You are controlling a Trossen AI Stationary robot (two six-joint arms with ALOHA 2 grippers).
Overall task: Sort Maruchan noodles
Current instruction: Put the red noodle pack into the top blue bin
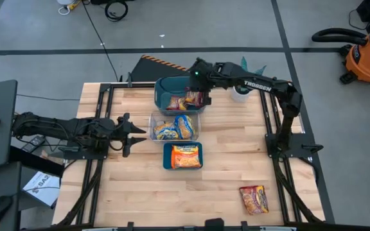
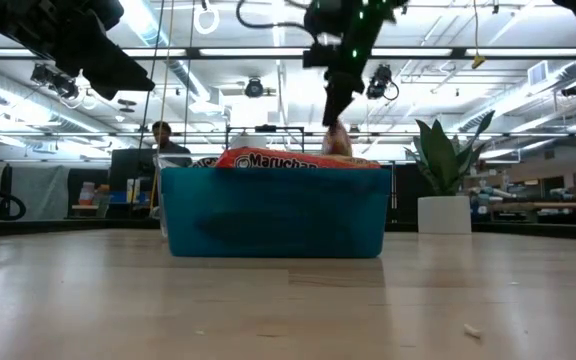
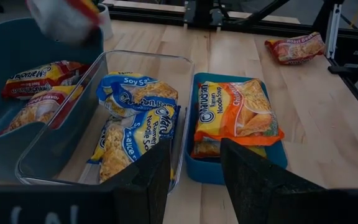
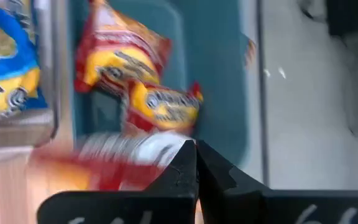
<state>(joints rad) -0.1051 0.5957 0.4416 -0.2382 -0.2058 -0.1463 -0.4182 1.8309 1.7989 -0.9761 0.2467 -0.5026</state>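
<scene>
1. So, right gripper (image 4: pixel 196 163) first: in the right wrist view we saw its two dark fingers pressed together on the edge of a red packet (image 4: pixel 114 158), blurred, so we read it as clamped on that packet.
2. From above, the right gripper (image 1: pixel 204 97) sat over the far teal bin (image 1: pixel 161 86), packet hanging at the bin's right side.
3. From table height, that gripper (image 2: pixel 335 120) hung above the bins with a pale scrap (image 2: pixel 337 141) of the packet under its tips.
4. Two more red packets (image 4: pixel 122 55) lay in that far teal bin, seen also from the left wrist (image 3: pixel 42 73).
5. Left gripper (image 3: pixel 194 158): fingers (image 3: pixel 145 180) parted with a clear gap, nothing between them.
6. We placed the left gripper (image 1: pixel 131 134) raised at the table's left side, just beside the clear bin (image 1: pixel 153 118), pointing at the row of bins.
7. Clear bin, middle of the row, held the blue-and-yellow packets (image 3: pixel 138 118).
8. Near teal tray (image 1: pixel 166 158) held orange packets (image 3: pixel 236 115), stacked; we could not count them.
9. One red packet lay loose (image 1: pixel 254 199) on the wooden table (image 1: pixel 133 192), near the front right corner, well apart from the bins.
10. Low view: a Maruchan packet (image 2: pixel 268 159) showed above the tray's rim.
</scene>
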